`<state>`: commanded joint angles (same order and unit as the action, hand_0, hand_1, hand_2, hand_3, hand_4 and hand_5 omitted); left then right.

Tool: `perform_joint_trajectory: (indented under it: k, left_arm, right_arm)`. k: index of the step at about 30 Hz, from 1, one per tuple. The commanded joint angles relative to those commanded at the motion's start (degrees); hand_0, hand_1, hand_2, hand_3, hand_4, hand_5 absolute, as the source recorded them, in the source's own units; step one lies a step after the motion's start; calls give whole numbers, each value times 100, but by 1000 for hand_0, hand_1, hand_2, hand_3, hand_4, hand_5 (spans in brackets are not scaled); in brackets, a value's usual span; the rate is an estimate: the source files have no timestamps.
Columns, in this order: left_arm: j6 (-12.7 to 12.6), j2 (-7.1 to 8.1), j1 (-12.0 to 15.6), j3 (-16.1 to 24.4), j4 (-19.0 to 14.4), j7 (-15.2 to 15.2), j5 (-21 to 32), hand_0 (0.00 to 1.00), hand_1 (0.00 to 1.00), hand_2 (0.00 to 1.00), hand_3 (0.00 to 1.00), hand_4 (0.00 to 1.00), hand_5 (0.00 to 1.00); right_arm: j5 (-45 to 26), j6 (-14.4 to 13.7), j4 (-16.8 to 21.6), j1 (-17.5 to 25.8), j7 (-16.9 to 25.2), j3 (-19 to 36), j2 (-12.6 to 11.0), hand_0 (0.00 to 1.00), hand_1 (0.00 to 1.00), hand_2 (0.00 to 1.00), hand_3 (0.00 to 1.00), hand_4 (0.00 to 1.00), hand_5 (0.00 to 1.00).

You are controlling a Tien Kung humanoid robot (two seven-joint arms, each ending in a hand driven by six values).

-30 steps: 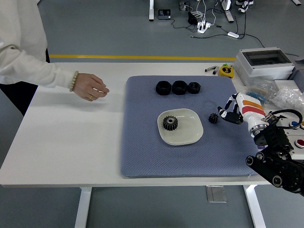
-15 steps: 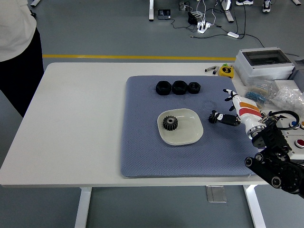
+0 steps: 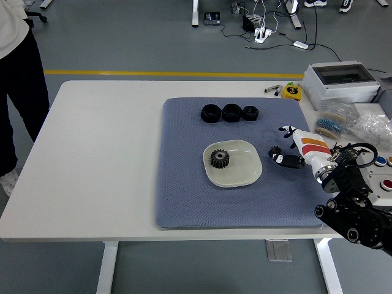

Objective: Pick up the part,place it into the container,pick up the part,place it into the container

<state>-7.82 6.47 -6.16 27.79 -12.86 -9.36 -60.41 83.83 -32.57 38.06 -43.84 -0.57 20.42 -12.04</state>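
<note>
A person [image 3: 18, 86] stands at the far left corner of the white table [image 3: 104, 165], partly out of frame; no hand of the person is over the table.

A blue-grey mat [image 3: 184, 196] covers the right-centre part of the table. Near the mat's far edge, three black parts [image 3: 230, 113] sit in a row, close together. Near the mat's centre lies a cream dish [image 3: 242, 174], the container. One dark gear [image 3: 219, 159] lies inside the dish, in its left half.

Just beside the dish's right edge, on the mat, lies the small black gear [image 3: 275, 152]. It rests on the mat surface and is apart from the dish. The right hand [image 3: 293, 150] reaches in from the table's right edge, its white and orange shell pointing toward this gear. The dark thumb is at the small black gear, touching or nearly touching its near side; the other fingers are spread out above. The fingers have not closed on the gear.

Behind the hand, at the table's far right corner, stand a grey box [image 3: 340, 79], a yellow tape measure [image 3: 292, 91] and clear bags of small items [image 3: 358, 125]. The black right arm [image 3: 355, 211] enters from the lower right corner. The left arm is out of view.
</note>
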Motion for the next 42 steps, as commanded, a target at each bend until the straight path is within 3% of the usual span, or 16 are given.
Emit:
perform_joint_trajectory:
  k: [23,24,29,30,42]
  left_arm:
    - [-1,7,-37,-31,-12,-7,2,690,700,737,642,665,657]
    - [1,7,-40,-30,-14,-8,0,690,701,737,641,664,656]
    - [10,7,-48,-22,-18,-17,-24,690,701,737,641,664,656]
    - [7,9,-47,-32,-19,-15,-11,691,701,738,642,664,657]
    - [4,10,-48,-59,-23,-9,22,690,700,738,642,666,660]
  right_arm:
    - [-222,17,-302,-65,-4,-354,209,300,463,610,722,800,485]
    - [-224,14,-316,-59,0,-373,213,286,436,554,662,778,471]
    - [-246,19,-362,-53,1,-417,231,286,436,554,662,778,471]
    - [-229,46,-354,-52,0,-409,224,264,417,513,583,761,469]
    - [-181,116,-338,-29,30,-385,202,212,367,475,521,747,474]
